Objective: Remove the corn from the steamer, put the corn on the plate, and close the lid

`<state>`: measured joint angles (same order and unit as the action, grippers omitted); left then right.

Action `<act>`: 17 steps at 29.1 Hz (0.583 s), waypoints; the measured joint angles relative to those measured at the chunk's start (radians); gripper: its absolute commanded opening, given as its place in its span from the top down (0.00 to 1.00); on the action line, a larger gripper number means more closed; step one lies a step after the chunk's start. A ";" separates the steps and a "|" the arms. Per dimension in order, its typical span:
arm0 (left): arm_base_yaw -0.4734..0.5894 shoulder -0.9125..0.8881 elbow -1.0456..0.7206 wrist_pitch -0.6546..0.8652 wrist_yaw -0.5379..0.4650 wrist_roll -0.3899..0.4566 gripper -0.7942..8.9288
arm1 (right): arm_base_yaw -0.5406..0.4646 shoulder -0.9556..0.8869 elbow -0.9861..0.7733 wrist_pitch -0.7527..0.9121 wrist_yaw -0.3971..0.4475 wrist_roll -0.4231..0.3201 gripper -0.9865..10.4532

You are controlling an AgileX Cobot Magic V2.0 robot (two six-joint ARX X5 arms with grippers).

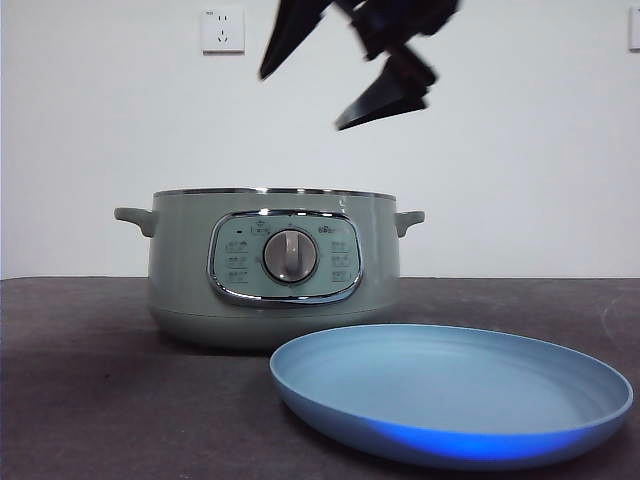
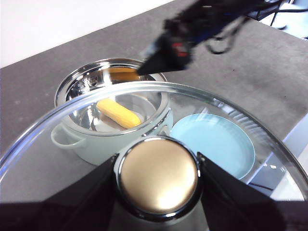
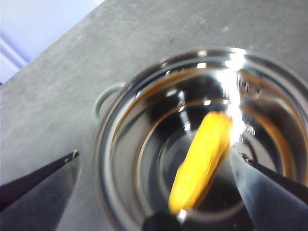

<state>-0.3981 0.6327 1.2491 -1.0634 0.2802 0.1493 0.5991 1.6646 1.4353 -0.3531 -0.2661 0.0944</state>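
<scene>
The sage-green steamer [image 1: 270, 270] stands uncovered on the dark table. The yellow corn [image 3: 201, 161] lies inside its shiny bowl and also shows in the left wrist view [image 2: 118, 112]. My right gripper [image 1: 302, 100] hangs open and empty above the pot; in its own view the gripper [image 3: 158, 155] has its jaws spread on either side of the corn, well above it. My left gripper [image 2: 158, 183] is shut on the knob [image 2: 158, 168] of the glass lid [image 2: 231, 120], held up in the air off the pot. The light-blue plate [image 1: 450, 390] lies empty in front of the pot, to its right.
A white wall with a socket [image 1: 222, 28] stands behind the table. Cables [image 2: 284, 9] lie past the table's right edge. The table's edge [image 2: 293, 134] runs close beside the plate.
</scene>
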 measured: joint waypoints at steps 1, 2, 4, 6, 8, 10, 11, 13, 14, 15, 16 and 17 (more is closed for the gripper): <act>0.000 -0.010 0.000 -0.002 0.000 0.000 0.92 | 0.005 0.039 0.041 -0.009 0.011 0.000 0.42; 0.000 -0.024 0.000 -0.002 0.000 0.000 0.92 | 0.008 0.079 0.082 -0.019 0.021 0.000 0.42; 0.000 -0.045 0.000 -0.003 0.000 0.000 0.92 | 0.016 0.154 0.157 -0.038 0.035 -0.001 0.42; 0.000 -0.061 0.000 -0.019 0.000 0.000 0.92 | 0.027 0.259 0.260 -0.053 0.070 -0.003 0.42; 0.000 -0.059 0.000 -0.047 0.000 0.000 0.92 | 0.037 0.342 0.328 -0.063 0.111 -0.012 0.42; 0.000 -0.059 0.000 -0.068 0.000 0.000 0.92 | 0.043 0.399 0.347 -0.068 0.151 -0.014 0.42; 0.000 -0.059 0.000 -0.071 0.000 0.000 0.92 | 0.043 0.422 0.347 -0.078 0.179 -0.016 0.42; 0.000 -0.059 0.000 -0.069 0.000 0.000 0.92 | 0.046 0.458 0.347 -0.083 0.210 -0.016 0.42; 0.000 -0.059 0.000 -0.069 0.000 0.000 0.92 | 0.046 0.468 0.347 -0.084 0.222 -0.016 0.42; 0.000 -0.059 0.000 -0.069 0.000 0.000 0.92 | 0.047 0.474 0.347 -0.084 0.238 -0.016 0.42; 0.000 -0.059 0.000 -0.069 0.000 0.000 0.92 | 0.047 0.477 0.347 -0.084 0.243 -0.016 0.42; 0.000 -0.059 0.000 -0.069 0.000 0.000 0.92 | 0.047 0.478 0.347 -0.082 0.244 -0.016 0.42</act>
<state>-0.3985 0.5735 1.2491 -1.1328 0.2802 0.1497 0.6464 2.1422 1.7821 -0.4351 -0.0219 0.0784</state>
